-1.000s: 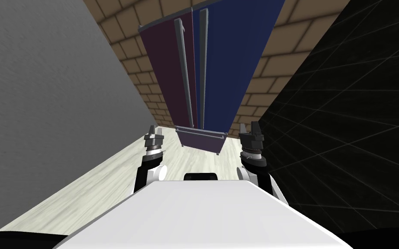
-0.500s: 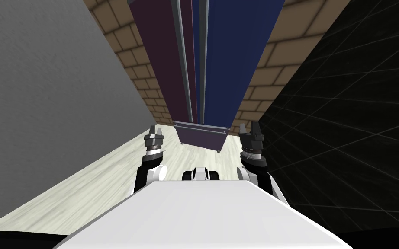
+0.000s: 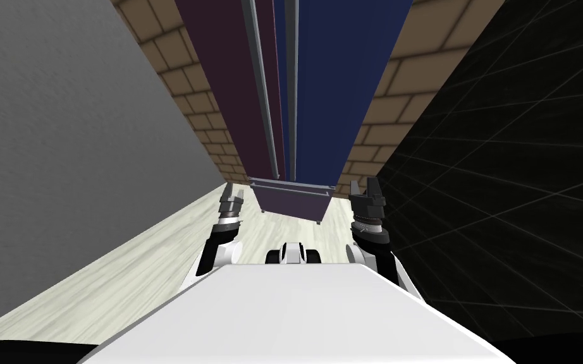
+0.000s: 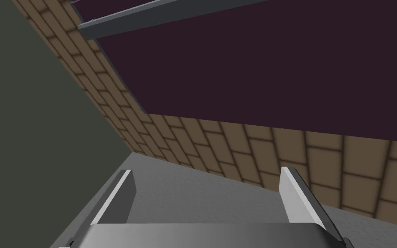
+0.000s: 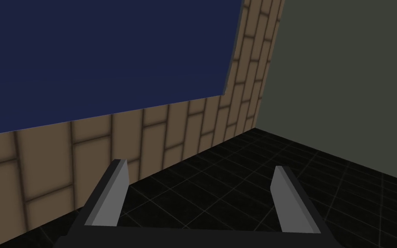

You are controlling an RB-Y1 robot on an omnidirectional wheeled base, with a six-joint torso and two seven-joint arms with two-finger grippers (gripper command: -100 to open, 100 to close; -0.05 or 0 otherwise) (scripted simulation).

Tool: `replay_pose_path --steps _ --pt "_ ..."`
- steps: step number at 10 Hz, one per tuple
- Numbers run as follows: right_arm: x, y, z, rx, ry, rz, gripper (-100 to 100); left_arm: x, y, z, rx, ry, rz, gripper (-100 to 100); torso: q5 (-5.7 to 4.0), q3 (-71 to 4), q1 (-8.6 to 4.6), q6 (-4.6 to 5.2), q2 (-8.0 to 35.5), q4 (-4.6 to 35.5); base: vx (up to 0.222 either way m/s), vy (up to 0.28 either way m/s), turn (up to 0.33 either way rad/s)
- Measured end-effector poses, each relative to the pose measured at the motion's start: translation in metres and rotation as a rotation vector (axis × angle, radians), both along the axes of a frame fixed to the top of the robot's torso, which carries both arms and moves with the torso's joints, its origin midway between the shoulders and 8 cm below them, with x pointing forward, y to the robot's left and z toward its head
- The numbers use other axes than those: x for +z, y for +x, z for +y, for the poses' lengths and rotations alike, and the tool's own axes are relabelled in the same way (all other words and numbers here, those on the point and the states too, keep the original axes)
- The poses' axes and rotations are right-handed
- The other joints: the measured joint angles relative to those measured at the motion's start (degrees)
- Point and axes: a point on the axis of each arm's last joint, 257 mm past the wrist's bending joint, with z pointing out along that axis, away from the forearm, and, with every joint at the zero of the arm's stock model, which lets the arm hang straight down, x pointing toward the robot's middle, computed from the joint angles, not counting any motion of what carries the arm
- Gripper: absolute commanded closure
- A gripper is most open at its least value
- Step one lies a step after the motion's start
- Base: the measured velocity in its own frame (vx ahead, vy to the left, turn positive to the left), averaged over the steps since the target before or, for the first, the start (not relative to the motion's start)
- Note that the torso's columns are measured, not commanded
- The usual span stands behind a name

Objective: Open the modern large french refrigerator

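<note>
Brick wall [image 3: 398,107] at rear, pale wood floor [image 3: 157,253] underfoot. The refrigerator [image 3: 322,139] stands against the brick, straight ahead: maroon left door [image 3: 220,82], blue right door [image 5: 107,51], two long grey handles [image 3: 262,95] upright at the centre seam. Left gripper [image 3: 232,191] and right gripper [image 3: 363,186] hang low before it, jaws spread, holding nothing. Assessment: doors likely heavy, rigid and held by a seal; handles smooth. Take one bar crosswise and pull steadily along the hinge arc.

Refrigerator [image 3: 334,95] top cut off by the upper frame edge, both vertical door handles [image 3: 263,95] running out there too
</note>
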Motion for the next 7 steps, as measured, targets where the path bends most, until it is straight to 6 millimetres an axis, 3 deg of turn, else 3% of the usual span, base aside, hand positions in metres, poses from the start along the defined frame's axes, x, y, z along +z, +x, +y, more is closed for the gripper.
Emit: replay_pose_path --steps 7 --pt "0.0 0.0 0.0 0.0 0.0 0.0 0 -0.058 0.04 -0.006 0.0 0.126 0.178 -100 0.01 0.1 0.05 0.0 0.17 0.06 0.1 -0.036 -0.056"
